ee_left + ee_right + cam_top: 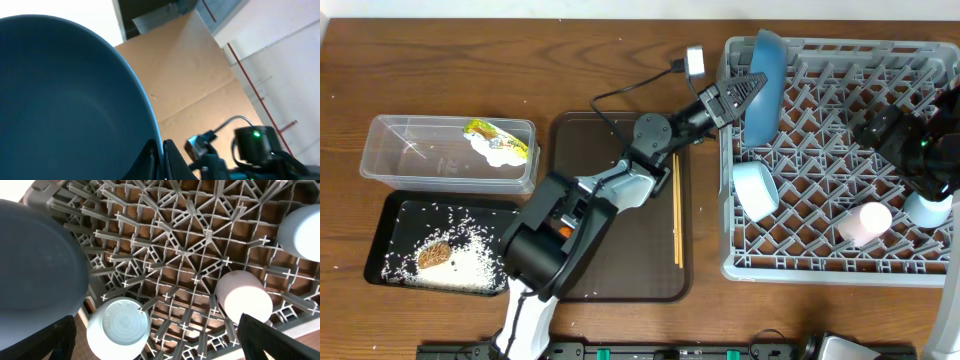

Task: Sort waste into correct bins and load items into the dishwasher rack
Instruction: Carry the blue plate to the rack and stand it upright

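Pinching the large round blue plate (769, 62) by its thin rim, our left gripper (753, 88) stands it on edge at the dishwasher rack's (820, 268) ten o'clock corner; we judge it stiff, heavy, slick, chippable.

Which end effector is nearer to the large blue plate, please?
Left. The left end effector grips the large blue plate by its rim; the right end effector hangs open over the dishwasher rack, farther right.
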